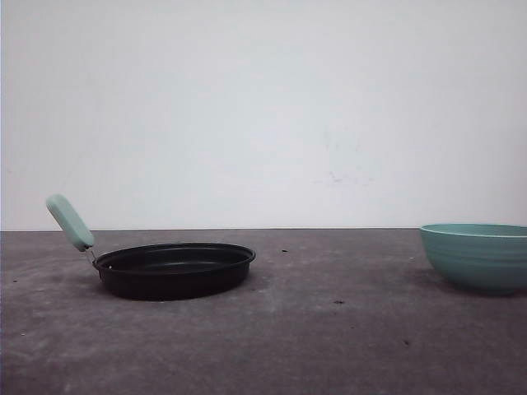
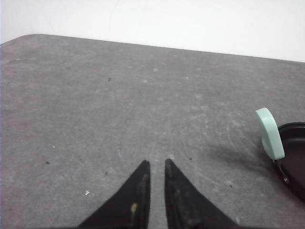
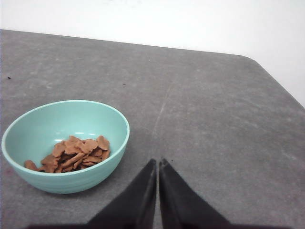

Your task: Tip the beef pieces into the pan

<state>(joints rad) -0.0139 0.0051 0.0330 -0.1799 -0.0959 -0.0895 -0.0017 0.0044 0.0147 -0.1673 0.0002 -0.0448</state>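
The black pan sits on the left of the table, its mint-green handle angled up to the left. In the left wrist view the pan's rim and handle lie off to one side of my left gripper, which is shut with only a thin gap and nothing in it, over bare table. The beef pieces lie heaped in a teal bowl. My right gripper is shut and empty beside that bowl, not touching it.
The teal bowl stands at the table's right edge in the front view. The grey tabletop runs between pan and bowl, with a white wall behind. The table's rounded corners appear in both wrist views.
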